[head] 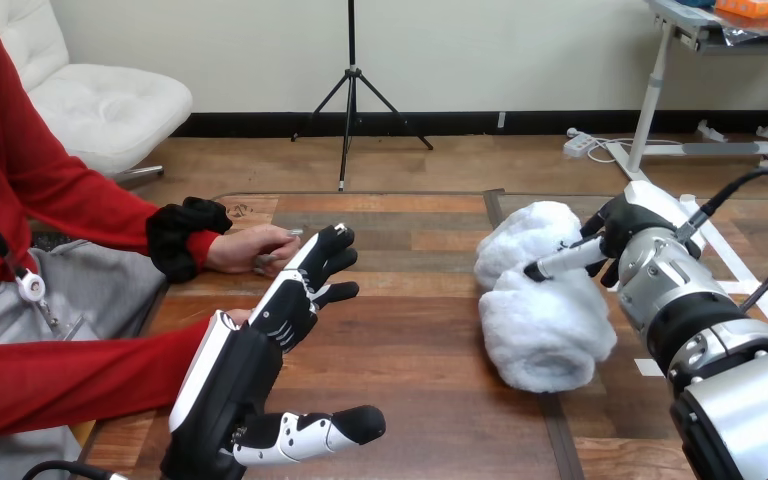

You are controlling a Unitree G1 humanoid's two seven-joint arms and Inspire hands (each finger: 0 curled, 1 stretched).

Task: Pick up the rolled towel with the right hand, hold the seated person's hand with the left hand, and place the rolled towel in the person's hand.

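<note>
The white fluffy rolled towel (pixel 543 325) lies on the wooden table (pixel 430 400) right of centre, bulging in two lumps. My right hand (pixel 628 238) is at its right upper side and touches it, with one straight finger (pixel 566 260) laid across the dip between the lumps. My left hand (pixel 260 365) hovers open at the lower left, its fingers stretched up and away and its thumb pointing right. The person's hand (pixel 252 248) rests on the table just beyond my left fingertips, close to them. A second red-sleeved forearm (pixel 70 375) lies along the near left edge, its hand hidden behind my left hand.
Bare tabletop lies between my left hand and the towel. White tape strips (pixel 735 265) mark the table's right side.
</note>
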